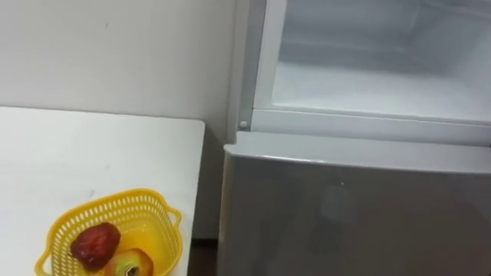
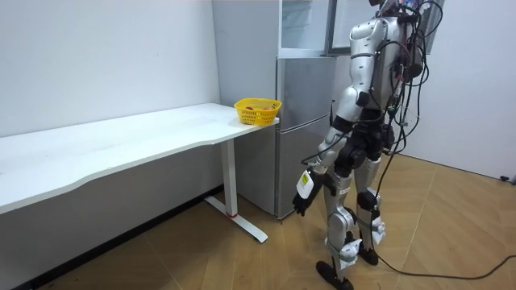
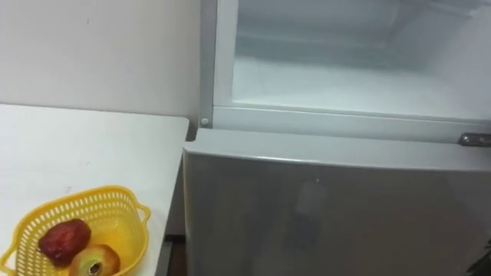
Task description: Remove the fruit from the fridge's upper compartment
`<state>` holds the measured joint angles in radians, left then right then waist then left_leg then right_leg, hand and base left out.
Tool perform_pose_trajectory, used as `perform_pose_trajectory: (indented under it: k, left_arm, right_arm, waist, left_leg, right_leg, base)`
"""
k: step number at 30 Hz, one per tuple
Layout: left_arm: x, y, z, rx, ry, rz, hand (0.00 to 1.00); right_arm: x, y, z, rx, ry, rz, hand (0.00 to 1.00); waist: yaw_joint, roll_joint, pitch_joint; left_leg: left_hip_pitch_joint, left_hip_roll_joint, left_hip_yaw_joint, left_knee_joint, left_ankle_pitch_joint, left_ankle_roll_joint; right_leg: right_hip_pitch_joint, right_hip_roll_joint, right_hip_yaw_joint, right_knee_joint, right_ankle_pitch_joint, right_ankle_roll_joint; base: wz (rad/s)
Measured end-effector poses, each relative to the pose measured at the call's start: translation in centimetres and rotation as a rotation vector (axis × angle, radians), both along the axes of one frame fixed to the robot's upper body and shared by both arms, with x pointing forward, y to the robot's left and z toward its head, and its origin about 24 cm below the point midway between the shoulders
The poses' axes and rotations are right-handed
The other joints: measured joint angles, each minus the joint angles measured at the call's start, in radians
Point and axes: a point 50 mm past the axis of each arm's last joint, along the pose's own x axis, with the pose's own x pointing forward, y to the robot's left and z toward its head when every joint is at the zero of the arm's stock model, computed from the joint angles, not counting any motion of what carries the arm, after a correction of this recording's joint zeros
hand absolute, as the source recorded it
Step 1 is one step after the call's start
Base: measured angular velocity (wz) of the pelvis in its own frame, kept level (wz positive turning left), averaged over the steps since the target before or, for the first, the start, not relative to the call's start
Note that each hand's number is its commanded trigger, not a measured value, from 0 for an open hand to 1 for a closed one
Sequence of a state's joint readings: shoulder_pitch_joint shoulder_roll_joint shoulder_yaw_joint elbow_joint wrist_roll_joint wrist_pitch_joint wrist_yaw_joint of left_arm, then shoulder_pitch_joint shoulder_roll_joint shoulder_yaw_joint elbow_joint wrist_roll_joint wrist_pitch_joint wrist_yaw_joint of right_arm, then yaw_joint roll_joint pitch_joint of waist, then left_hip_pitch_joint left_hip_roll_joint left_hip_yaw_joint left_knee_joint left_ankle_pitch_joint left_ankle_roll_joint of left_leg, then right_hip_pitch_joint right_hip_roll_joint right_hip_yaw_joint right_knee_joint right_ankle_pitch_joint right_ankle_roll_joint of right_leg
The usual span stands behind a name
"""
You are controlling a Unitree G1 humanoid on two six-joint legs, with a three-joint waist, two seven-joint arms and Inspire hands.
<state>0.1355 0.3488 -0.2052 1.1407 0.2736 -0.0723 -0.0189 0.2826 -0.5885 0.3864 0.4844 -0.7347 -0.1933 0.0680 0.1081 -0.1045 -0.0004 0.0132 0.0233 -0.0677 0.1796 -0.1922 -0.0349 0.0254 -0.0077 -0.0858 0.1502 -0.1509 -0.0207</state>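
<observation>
The fridge's upper compartment stands open straight ahead of me; what shows of its white inside and shelf is bare. Below it the grey lower door is closed. In the room view I stand upright facing the fridge, with my left hand hanging low at my side, away from the fridge and holding nothing I can make out.
A white table runs along the wall to my left, its end next to the fridge. Near that end sits a yellow basket with a red fruit and an apple inside. A narrow gap separates table and fridge.
</observation>
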Motion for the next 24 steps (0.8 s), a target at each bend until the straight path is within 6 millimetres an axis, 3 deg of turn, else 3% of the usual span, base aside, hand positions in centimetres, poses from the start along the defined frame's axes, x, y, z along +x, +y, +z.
perform_pose_trajectory:
  k: [2, 4, 5, 6, 9, 11, 12, 14, 17, 20, 24]
  left_arm:
    - [-0.8, -0.1, -0.1, 0.000, 0.000, 0.037, 0.00]
    - [-2.3, 0.0, -0.2, 0.002, 0.002, 0.129, 0.00]
    - [-3.1, 0.0, -0.3, 0.006, 0.005, 0.171, 0.00]
    - [-3.4, 0.0, -0.3, 0.005, 0.004, 0.199, 0.00]
    - [-4.7, 0.7, -0.1, 0.024, -0.008, 0.312, 0.00]
    - [-5.5, 0.7, -0.1, 0.042, -0.026, 0.402, 0.00]
    - [-5.9, 0.6, -0.1, 0.047, -0.023, 0.420, 0.00]
    - [-6.2, 0.6, -0.1, 0.070, -0.048, 0.480, 0.00]
    - [-5.9, 0.8, 0.1, 0.112, -0.097, 0.538, 0.00]
    - [-6.1, 1.0, 0.2, 0.141, -0.107, 0.556, 0.00]
    - [-6.1, 1.2, 0.4, 0.155, -0.118, 0.564, 0.00]
  right_arm:
    - [-2.2, -2.2, -1.5, -0.029, 0.089, -0.180, 0.00]
    - [-4.6, -4.7, -2.6, -0.017, 0.136, -0.497, 0.00]
    - [-5.7, -6.0, -2.6, 0.005, 0.132, -0.662, 0.00]
    - [-6.2, -6.8, -2.5, 0.010, 0.124, -0.738, 0.00]
    - [-7.7, -10.2, -1.6, 0.083, -0.003, -1.184, 0.00]
    - [-7.0, -12.4, -0.3, 0.219, -0.237, -1.526, 0.00]
    - [-6.7, -12.8, 0.0, 0.255, -0.307, -1.599, 0.00]
    - [-5.6, -14.3, 1.3, 0.401, -0.564, -1.852, 0.00]
    - [-5.4, -15.9, 3.0, 0.547, -0.892, -2.151, 0.00]
    - [-4.0, -17.6, 5.6, 0.731, -1.243, -2.387, 0.00]
    - [-1.9, -18.7, 9.0, 0.953, -1.507, -2.494, 0.00]
  waist:
    - [-0.022, 0.004, -0.0021]
    - [-0.052, 0.000, -0.0001]
    - [-0.071, 0.002, -0.0031]
    - [-0.078, 0.002, -0.0033]
    - [-0.100, -0.002, -0.0026]
    - [-0.135, -0.002, -0.0011]
    - [-0.141, 0.001, 0.0014]
    - [-0.185, -0.007, 0.0036]
    - [-0.195, -0.010, 0.0053]
    - [-0.237, -0.016, 0.0013]
    - [-0.265, -0.016, 0.0014]
  left_leg:
    - [0.011, -0.007, 0.000, 0.002, 0.000, 0.001]
    - [0.032, -0.009, 0.028, -0.003, 0.001, 0.015]
    - [0.036, -0.011, 0.027, -0.002, 0.000, 0.018]
    - [0.040, -0.013, 0.028, -0.003, -0.001, 0.019]
    - [0.062, -0.013, 0.036, -0.011, -0.002, 0.022]
    - [0.072, -0.012, 0.050, -0.013, -0.003, 0.024]
    - [0.073, -0.011, 0.054, -0.013, -0.003, 0.024]
    - [0.081, -0.011, 0.057, -0.014, -0.004, 0.025]
    - [0.082, -0.011, 0.059, -0.018, -0.008, 0.029]
    - [0.055, -0.013, 0.058, -0.008, -0.008, 0.029]
    - [0.035, -0.014, 0.064, -0.004, -0.008, 0.030]
  right_leg:
    - [0.020, -0.008, -0.005, 0.000, -0.010, 0.005]
    - [0.047, -0.014, -0.010, 0.000, -0.020, 0.010]
    - [0.050, -0.018, -0.015, 0.001, -0.024, 0.012]
    - [0.050, -0.018, -0.012, 0.001, -0.025, 0.014]
    - [0.061, -0.018, 0.000, 0.002, -0.026, 0.015]
    - [0.065, -0.017, 0.005, 0.005, -0.026, 0.016]
    - [0.065, -0.016, 0.010, 0.006, -0.025, 0.016]
    - [0.073, -0.015, 0.017, 0.002, -0.024, 0.018]
    - [0.065, -0.014, 0.016, 0.002, -0.029, 0.020]
    - [0.053, -0.017, 0.010, 0.010, -0.028, 0.020]
    - [0.025, -0.018, 0.018, 0.028, -0.027, 0.020]
  base:
    - [0.26]
    - [0.21]
    - [0.11]
    - [0.00]
    - [-0.11]
    - [-0.16]
    - [-0.14]
    - [-0.04]
    - [-0.02]
    - [0.04]
    - [-0.03]
